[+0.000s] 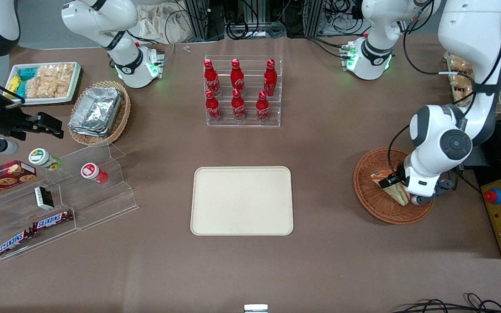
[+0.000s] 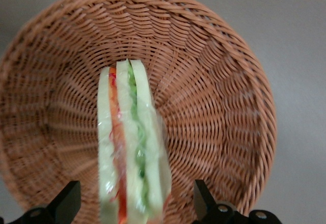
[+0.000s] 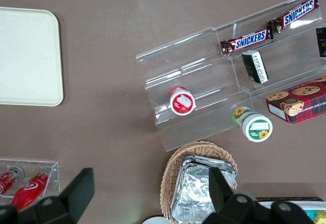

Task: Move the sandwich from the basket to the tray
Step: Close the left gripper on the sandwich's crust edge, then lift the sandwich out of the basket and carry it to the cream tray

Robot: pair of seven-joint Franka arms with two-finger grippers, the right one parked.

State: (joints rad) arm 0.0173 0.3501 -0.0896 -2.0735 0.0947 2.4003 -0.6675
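Gripper [image 2: 135,203] sat low over the basket [image 1: 372,204] near the working arm's end of the table, fingers [image 2: 66,201] spread apart with the sandwich [image 2: 131,147] standing on edge between them; gaps showed on both sides, so not clamped. Fingertips showed at the bottom of the wrist view. From the front the wrist housing hid part of the gripper and of the sandwich [image 1: 390,186]; much of the wedge with its striped edge showed. One sandwich, in the basket, nothing else visible in there.

Tray [image 1: 242,201] lay mid-table toward the front edge, bare, well apart from the basket.

Counts:
- 6 red cola bottles [image 1: 238,89] in a clear tiered rack [image 1: 243,121], two rows of three, farther from the front camera than the tray.
- Tan oval basket [image 1: 122,117] holding stacked foil containers [image 1: 95,109]; count unclear.
- White tray [image 1: 44,101] of packaged snacks near the parked arm's end, count unclear.
- Clear stepped stand [image 1: 102,204]: 2 Snickers bars [image 1: 52,221], 2 small dark packs [image 1: 44,198], 1 red-lidded cup [image 1: 94,172], 1 green-lidded cup [image 1: 44,158].
- 1 cookie box [image 1: 2,177], partly cut off by the frame edge.
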